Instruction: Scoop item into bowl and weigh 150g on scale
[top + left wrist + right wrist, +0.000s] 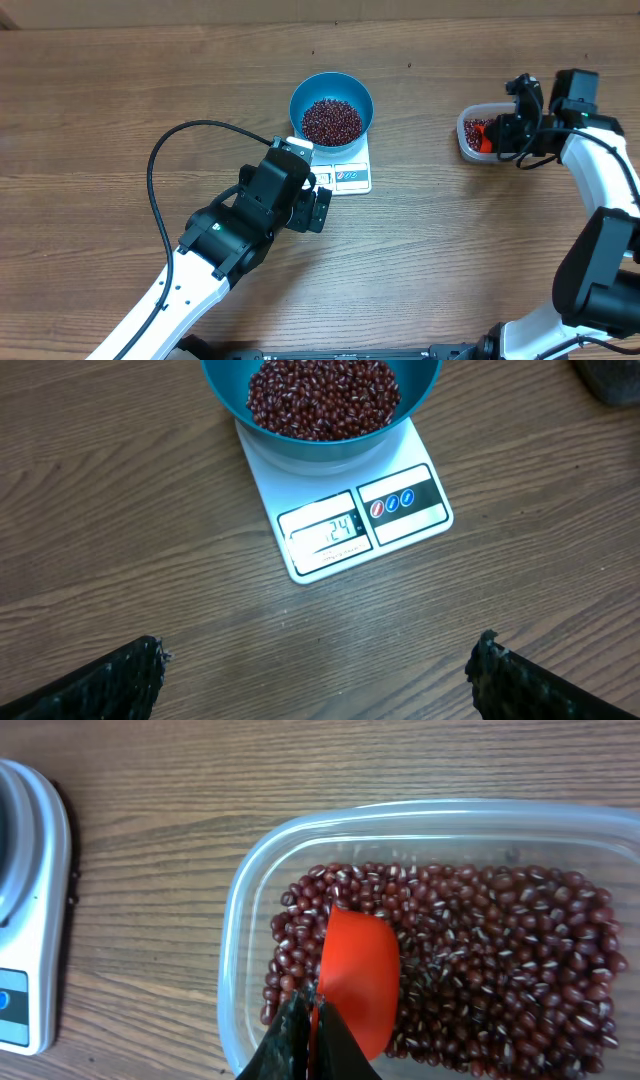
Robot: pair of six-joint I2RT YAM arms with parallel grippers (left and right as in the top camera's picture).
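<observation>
One bowl (298, 100), one scale (350, 178), one tub (450, 817), perhaps one scoop (360, 975)

A brown wood-grain table (450, 260) carries everything, its planks running side to side in the overhead view. Just toward 12 o'clock from its middle lies the white scale (350, 178), flat on the wood, and well apart at about 2 o'clock sits a clear plastic tub (462, 132). At 9 o'clock a black cable (152, 175) loops over the surface, possibly resting on it.
</observation>
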